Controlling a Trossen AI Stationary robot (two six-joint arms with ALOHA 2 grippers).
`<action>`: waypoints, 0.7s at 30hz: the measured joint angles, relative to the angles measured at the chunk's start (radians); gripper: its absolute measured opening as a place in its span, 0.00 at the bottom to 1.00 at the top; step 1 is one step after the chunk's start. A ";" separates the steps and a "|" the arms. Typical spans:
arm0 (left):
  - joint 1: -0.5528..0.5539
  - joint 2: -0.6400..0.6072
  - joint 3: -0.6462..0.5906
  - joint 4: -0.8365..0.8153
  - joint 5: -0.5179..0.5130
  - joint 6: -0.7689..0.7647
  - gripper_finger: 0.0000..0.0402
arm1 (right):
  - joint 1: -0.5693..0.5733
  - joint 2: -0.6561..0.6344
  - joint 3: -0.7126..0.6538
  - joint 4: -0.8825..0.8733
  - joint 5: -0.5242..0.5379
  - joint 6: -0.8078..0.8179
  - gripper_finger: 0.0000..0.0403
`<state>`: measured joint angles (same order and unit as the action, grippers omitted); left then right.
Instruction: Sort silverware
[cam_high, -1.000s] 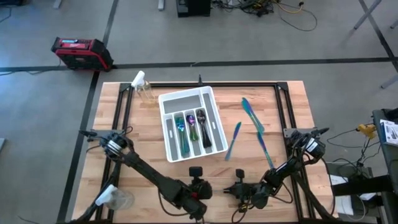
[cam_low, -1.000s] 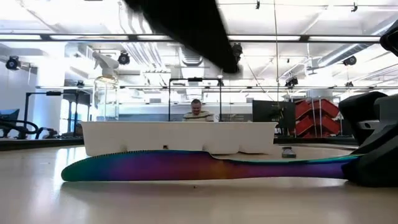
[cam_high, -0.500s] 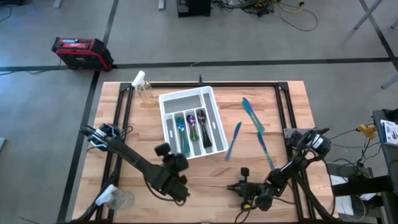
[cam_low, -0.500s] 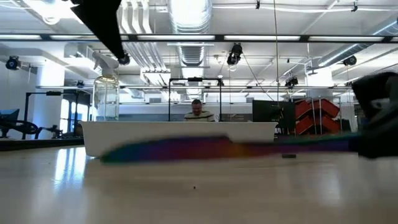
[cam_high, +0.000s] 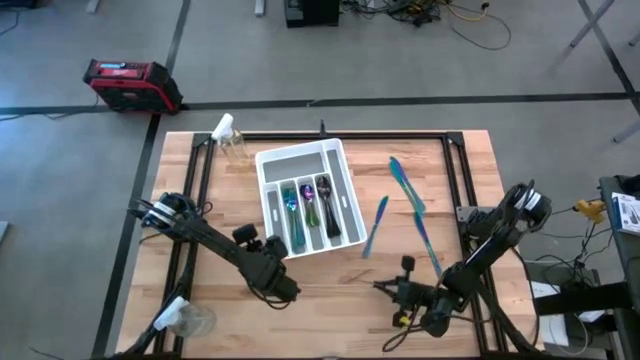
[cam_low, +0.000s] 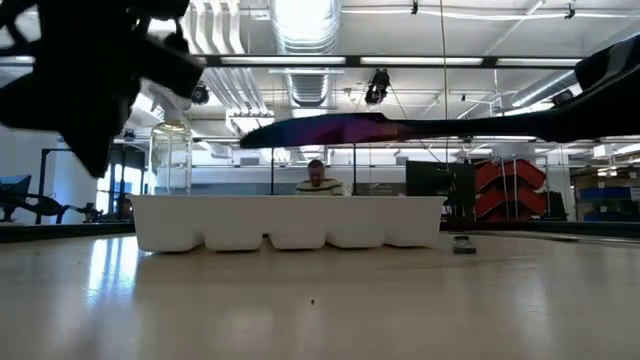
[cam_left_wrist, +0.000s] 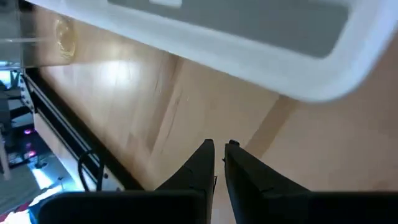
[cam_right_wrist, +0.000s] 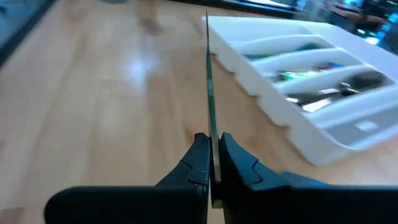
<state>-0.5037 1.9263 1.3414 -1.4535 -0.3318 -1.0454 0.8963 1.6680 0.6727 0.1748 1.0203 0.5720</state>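
At the near edge of the worktop (cam_high: 200, 200), toward its right corner, we see the right hand (cam_high: 388, 289) clamped on a slim iridescent knife (cam_right_wrist: 209, 93). In the right wrist view the two dark fingers (cam_right_wrist: 200, 163) pinch the blade edge-on, and it runs straight out ahead of them toward the white tray (cam_high: 352, 203). In the low view the same knife (cam_low: 330, 128) hangs level in the air, clear of the wood, its purple-teal blade above the tray's rim.

Just left of it along the near part of the worktop, the left hand (cam_high: 246, 235) sits close beside the tray's near left corner. In the left wrist view its fingers (cam_left_wrist: 201, 163) stand nearly together with only a thin gap and nothing between them, the tray's rounded corner (cam_left_wrist: 323, 81) just ahead.

Farther in, the tray lies at the middle of the worktop, and its long compartments hold several pieces of silverware (cam_high: 306, 207), among them spoons.

To the right of the tray, three more iridescent pieces lie on the bare wood: one (cam_high: 374, 226) just beside the tray, one (cam_high: 426, 240) nearer the right edge, and one (cam_high: 404, 184) farther back.

At the far left corner stands a clear spray bottle (cam_high: 231, 141).
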 joint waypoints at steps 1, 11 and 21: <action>0.000 0.000 -0.021 0.021 0.017 0.012 0.06 | 0.000 -0.020 0.000 -0.058 0.006 0.032 0.00; 0.001 -0.016 -0.202 0.607 -0.046 0.241 0.06 | -0.095 -0.148 0.002 -0.418 0.013 0.301 0.00; 0.019 -0.013 -0.205 1.205 -0.263 0.551 0.06 | -0.333 -0.160 0.016 -0.415 -0.030 0.292 0.00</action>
<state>-0.4849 1.9129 1.1366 -0.2487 -0.5949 -0.4939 0.5631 1.5080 0.6889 -0.2402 0.9902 0.8637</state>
